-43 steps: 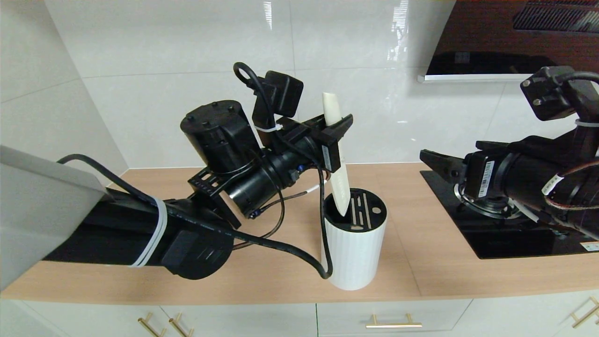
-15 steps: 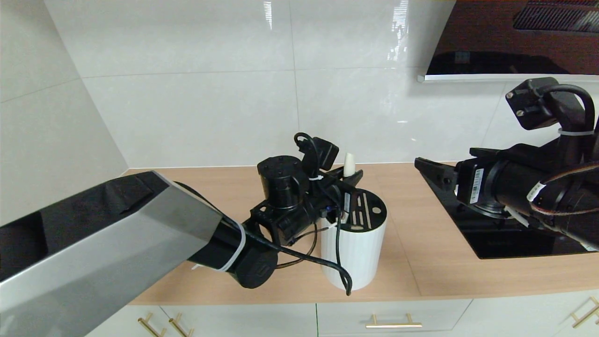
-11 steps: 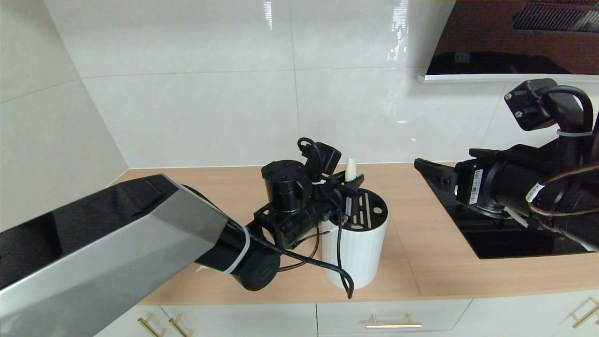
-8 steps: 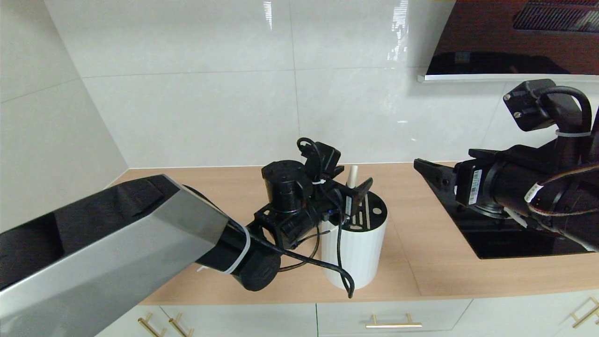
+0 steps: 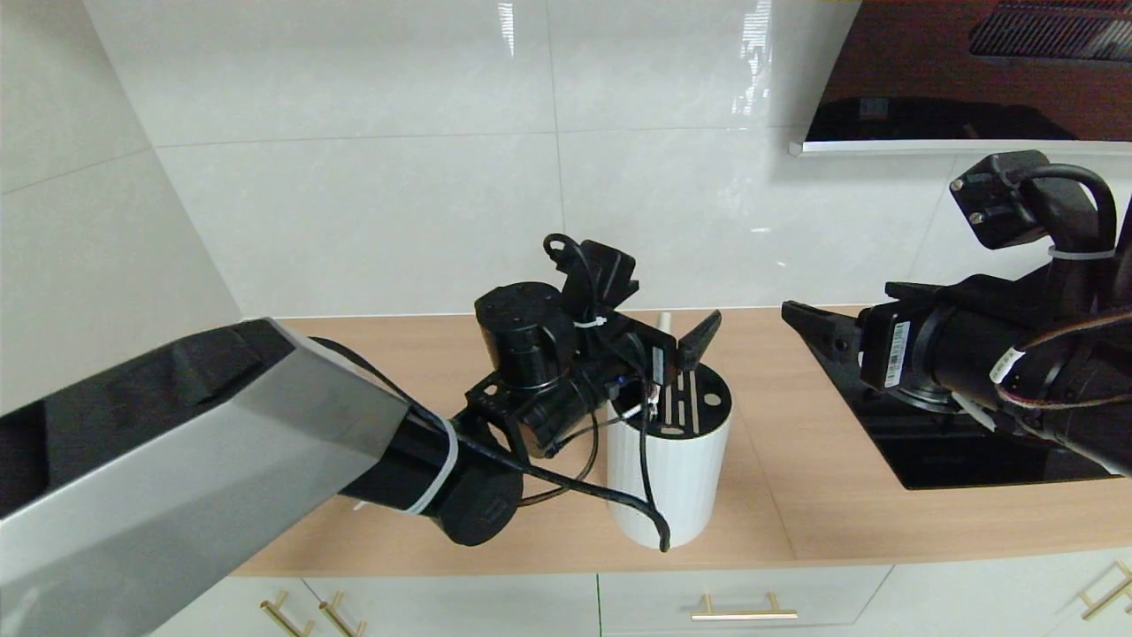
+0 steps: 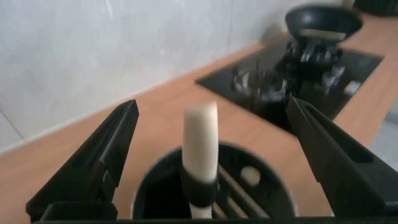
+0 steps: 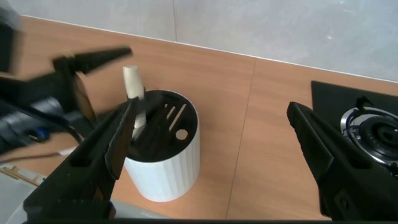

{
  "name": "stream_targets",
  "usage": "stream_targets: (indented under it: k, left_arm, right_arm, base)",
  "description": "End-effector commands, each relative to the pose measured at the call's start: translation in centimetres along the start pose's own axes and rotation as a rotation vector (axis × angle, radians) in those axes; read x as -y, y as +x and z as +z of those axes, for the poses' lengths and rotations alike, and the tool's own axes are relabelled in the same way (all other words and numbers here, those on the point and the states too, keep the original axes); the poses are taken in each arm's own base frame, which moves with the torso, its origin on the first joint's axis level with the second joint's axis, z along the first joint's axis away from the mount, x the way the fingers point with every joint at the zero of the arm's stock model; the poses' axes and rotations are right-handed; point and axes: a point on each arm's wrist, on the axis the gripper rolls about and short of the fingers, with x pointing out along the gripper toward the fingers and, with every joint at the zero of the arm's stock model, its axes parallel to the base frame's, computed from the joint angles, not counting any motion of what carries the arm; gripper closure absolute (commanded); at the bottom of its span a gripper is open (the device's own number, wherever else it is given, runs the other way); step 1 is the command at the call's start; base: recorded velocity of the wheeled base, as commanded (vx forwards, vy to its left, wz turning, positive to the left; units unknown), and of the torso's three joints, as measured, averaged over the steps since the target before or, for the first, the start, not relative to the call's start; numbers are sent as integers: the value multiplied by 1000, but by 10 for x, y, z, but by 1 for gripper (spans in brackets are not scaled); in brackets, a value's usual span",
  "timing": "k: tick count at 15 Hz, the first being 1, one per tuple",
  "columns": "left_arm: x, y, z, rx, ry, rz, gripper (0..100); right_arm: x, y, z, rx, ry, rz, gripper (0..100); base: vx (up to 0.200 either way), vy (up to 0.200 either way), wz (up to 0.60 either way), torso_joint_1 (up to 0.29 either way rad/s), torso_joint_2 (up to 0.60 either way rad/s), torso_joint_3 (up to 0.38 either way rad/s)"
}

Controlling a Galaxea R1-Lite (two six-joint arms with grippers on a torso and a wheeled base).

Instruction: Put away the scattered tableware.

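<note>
Head view, left hand point(image 5: 683, 329) spread around cream handle point(image 5: 665, 320) in white holder point(image 5: 672, 460), right hand point(image 7: 211, 106) spread

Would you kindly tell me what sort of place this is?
Most likely a home kitchen: a black cooktop set into a wooden counter, a range hood above, and a white knife holder.

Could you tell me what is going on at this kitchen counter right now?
The robot is putting tableware away. A white-handled utensil stands upright in the top of the white slotted holder on the wooden counter. The left end effector is open, with its fingers on either side of the handle and not touching it. The right end effector is open and holds nothing, off to the side near the black cooktop.
</note>
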Motion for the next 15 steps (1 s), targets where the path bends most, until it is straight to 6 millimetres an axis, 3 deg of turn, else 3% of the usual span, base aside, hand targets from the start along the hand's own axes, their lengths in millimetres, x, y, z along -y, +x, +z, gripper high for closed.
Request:
stream_targets:
  k: [1, 2, 3, 5, 6, 7, 8, 9, 10, 13, 15]
  left_arm:
    - [-5, -22, 70, 184, -4, 24, 0]
    - [-8, -43, 96, 245, -2, 40, 0]
    - [-9, -58, 110, 272, 2, 46, 0]
    - [-12, -125, 144, 309, 16, 77, 0]
    - [-11, -142, 148, 308, 18, 83, 0]
    - [-7, -186, 150, 279, 19, 94, 0]
    - [-5, -215, 148, 245, 11, 102, 0]
    - [-4, -228, 148, 231, 2, 106, 0]
    - [0, -272, 150, 197, -57, 121, 0]
    - [1, -337, 154, 147, -95, 265, 0]
    - [7, -365, 153, 151, -83, 318, 0]
  right_arm:
    - [1, -3, 3, 12, 7, -2, 0]
    - [4, -10, 5, 27, 12, -2, 0]
    - [6, -15, 6, 37, 16, 0, 0]
    - [18, -43, -2, 52, 21, -2, 0]
    - [22, -53, -4, 61, 23, -1, 0]
    - [34, -82, -14, 88, 22, -1, 0]
    - [44, -104, -18, 129, 22, -6, 0]
    - [50, -114, -20, 150, 32, -22, 0]
    - [73, -135, -34, 184, 42, -181, 0]
    - [90, -178, -64, 264, 55, -377, 0]
    - [92, -197, -72, 302, 34, -449, 0]
  base:
    - [0, 0, 0, 0, 0, 0]
    - [0, 0, 0, 0, 0, 0]
    - [0, 0, 0, 0, 0, 0]
    - [0, 0, 0, 0, 0, 0]
    - [0, 0, 0, 0, 0, 0]
    - [0, 0, 0, 0, 0, 0]
    - [0, 0, 0, 0, 0, 0]
    - [0, 0, 0, 0, 0, 0]
    - [0, 0, 0, 0, 0, 0]
    - [0, 0, 0, 0, 0, 0]
    - [0, 0, 0, 0, 0, 0]
